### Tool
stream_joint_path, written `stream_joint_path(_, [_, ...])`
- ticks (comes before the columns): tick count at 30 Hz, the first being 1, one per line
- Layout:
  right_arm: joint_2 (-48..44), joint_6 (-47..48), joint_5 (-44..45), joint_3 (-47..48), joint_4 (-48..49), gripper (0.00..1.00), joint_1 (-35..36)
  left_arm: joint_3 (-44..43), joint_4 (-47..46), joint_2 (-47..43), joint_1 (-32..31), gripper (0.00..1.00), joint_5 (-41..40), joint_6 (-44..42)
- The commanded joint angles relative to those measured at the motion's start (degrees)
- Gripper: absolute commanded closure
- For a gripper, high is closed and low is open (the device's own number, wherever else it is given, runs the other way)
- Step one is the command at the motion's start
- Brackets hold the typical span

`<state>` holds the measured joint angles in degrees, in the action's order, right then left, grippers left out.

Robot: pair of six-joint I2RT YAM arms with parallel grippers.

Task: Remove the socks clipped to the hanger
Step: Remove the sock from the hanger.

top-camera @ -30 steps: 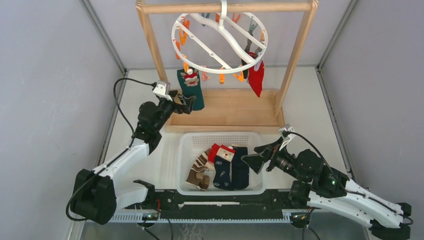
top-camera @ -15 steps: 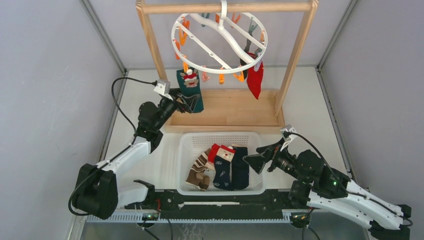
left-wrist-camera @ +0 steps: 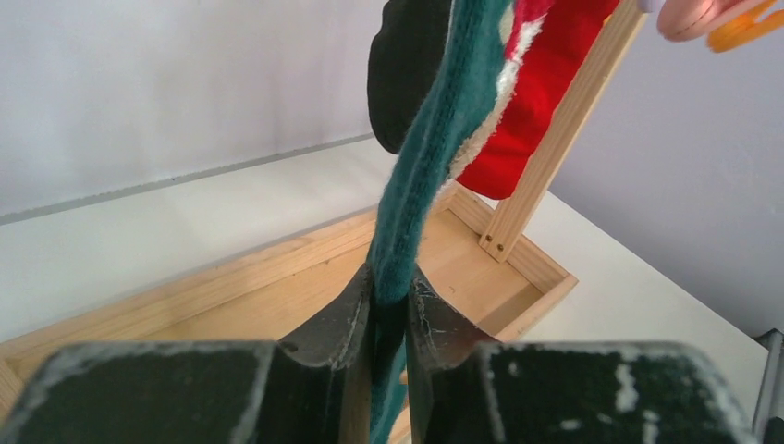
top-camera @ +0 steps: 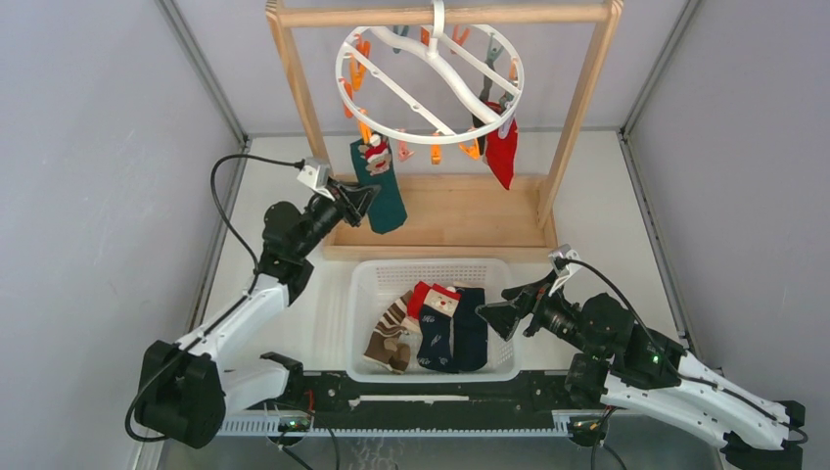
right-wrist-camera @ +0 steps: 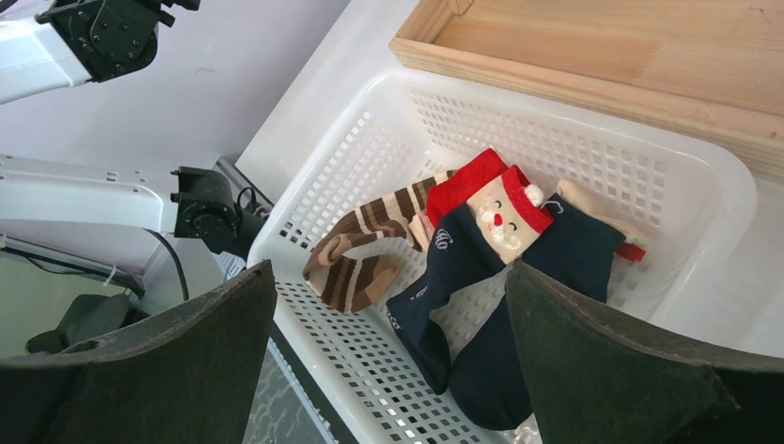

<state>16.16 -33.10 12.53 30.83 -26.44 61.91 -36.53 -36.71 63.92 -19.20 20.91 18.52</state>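
Note:
The round white hanger [top-camera: 431, 70] hangs from the wooden frame's top bar. A dark green sock [top-camera: 380, 184] with a Christmas figure is still clipped to its left side. My left gripper [top-camera: 363, 199] is shut on that green sock [left-wrist-camera: 418, 176], whose lower part sits pinched between the two fingers. A red sock [top-camera: 502, 155] and a black one [top-camera: 486, 125] hang from the hanger's right side; the red sock [left-wrist-camera: 545, 92] also shows behind the green one. My right gripper [top-camera: 495, 312] stands open over the white basket [top-camera: 431, 269], above the socks [right-wrist-camera: 481, 277] lying in it.
The wooden frame rack [top-camera: 445, 223] with its flat base stands behind the basket [right-wrist-camera: 592, 139]. Brown-striped, Santa-figured and navy socks lie inside the basket. Orange and teal clips [top-camera: 358, 61] dangle from the hanger. Grey walls enclose the white table on three sides.
My left gripper has closed onto the green sock's lower part. The right arm has barely moved.

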Motion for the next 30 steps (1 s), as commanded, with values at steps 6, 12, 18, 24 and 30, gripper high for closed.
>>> stream_joint_path(6, [1.7, 1.0, -0.2, 1.4, 4.9, 0.05, -0.6, -3.6, 6.9, -6.8, -1.5, 0.81, 0.0, 1.5])
stream_joint_path(12, [5.4, 1.7, -1.7, 1.4, 9.7, 0.08, -1.7, -6.5, 13.6, -8.5, -4.9, 0.80, -1.4, 1.4])
stream_joint_path(18, [9.5, 3.4, -8.3, 1.4, 15.7, 0.09, -7.8, -7.4, 16.2, -9.9, -6.1, 0.79, -1.3, 3.8])
stream_joint_path(24, [13.8, 1.6, -27.2, -1.0, 29.4, 0.09, -21.2, -8.3, 18.3, -11.0, -6.5, 0.79, -0.9, 6.1])
stream_joint_path(30, [20.0, -3.8, -39.7, -3.4, 42.3, 0.19, -31.1, -9.5, 20.9, -11.8, -6.9, 0.79, -1.3, 7.2])
